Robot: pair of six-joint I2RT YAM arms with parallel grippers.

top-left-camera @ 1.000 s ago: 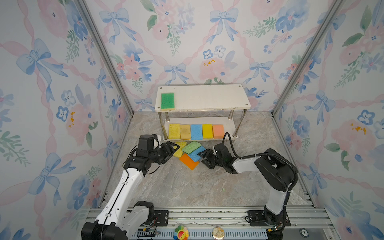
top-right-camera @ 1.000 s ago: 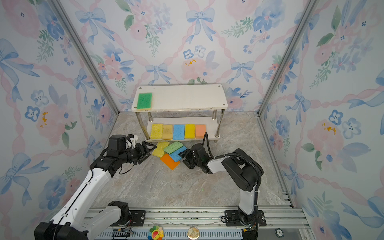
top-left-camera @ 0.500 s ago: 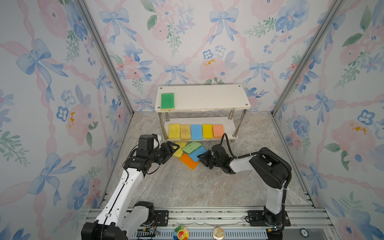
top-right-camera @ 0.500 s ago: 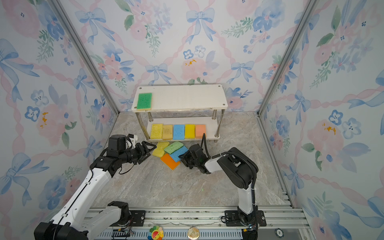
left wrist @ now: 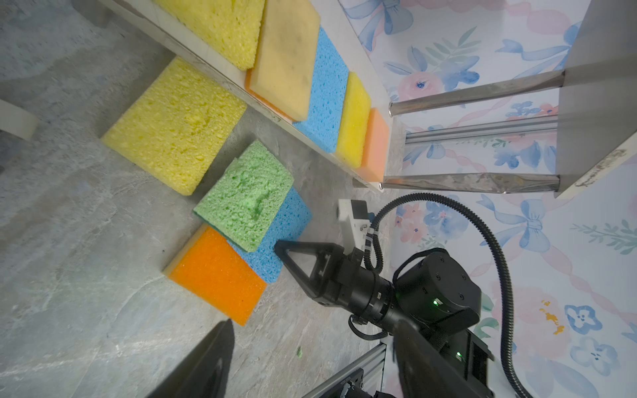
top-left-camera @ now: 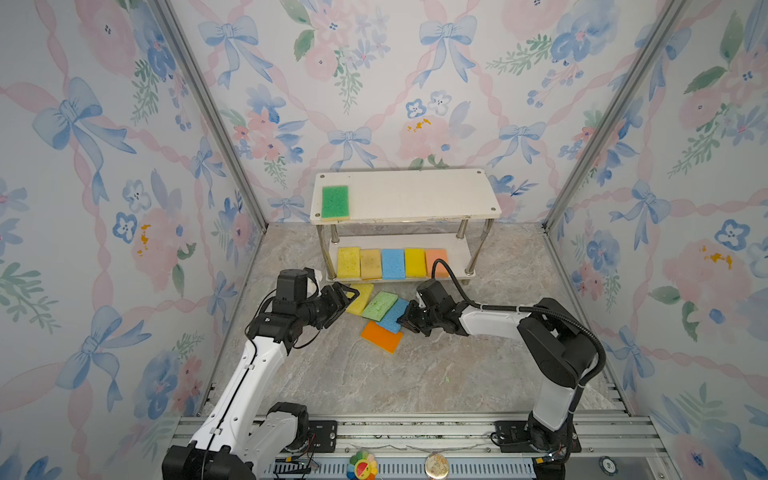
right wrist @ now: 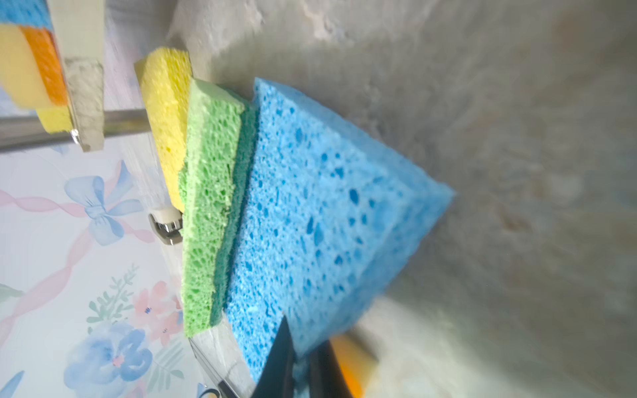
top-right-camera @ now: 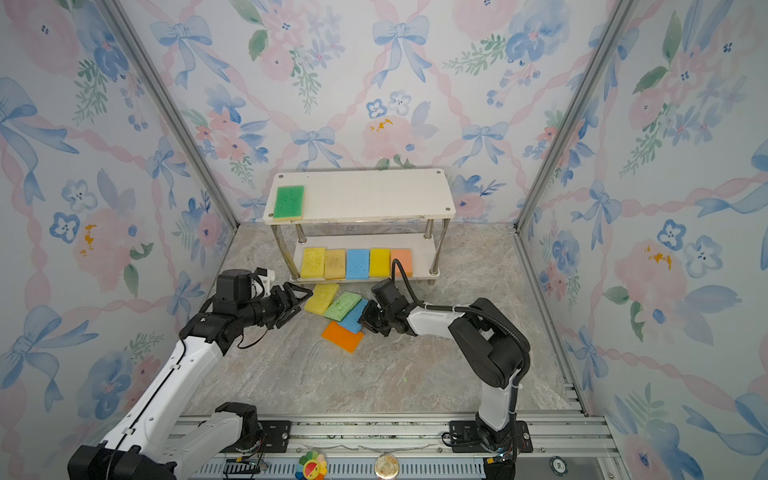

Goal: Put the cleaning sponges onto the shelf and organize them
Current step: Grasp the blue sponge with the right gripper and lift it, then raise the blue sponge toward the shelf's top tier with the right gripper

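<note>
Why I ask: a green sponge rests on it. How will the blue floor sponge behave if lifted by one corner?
Open-pored foam suggests the blue sponge is light and soft, so pinched at a corner by the right gripper it will probably sag. The light green sponge lying across it would likely slide off. The rough surface should resist slipping.

A grey marbled tabletop [top-left-camera: 374, 386] carries a white two-tier shelf [top-left-camera: 415, 195] standing at its back. On the shelf's top board a dark green sponge [top-left-camera: 335, 202] lies flat at the left end. On the lower board five sponges [top-left-camera: 392, 263] lie side by side: yellow, stained tan, blue, yellow, peach. On the tabletop just before the shelf lie a yellow sponge [top-left-camera: 360, 298], a light green sponge [top-left-camera: 380, 305] overlapping a blue sponge [top-left-camera: 394, 320], and an orange sponge [top-left-camera: 381, 336] touching the blue one.
</note>
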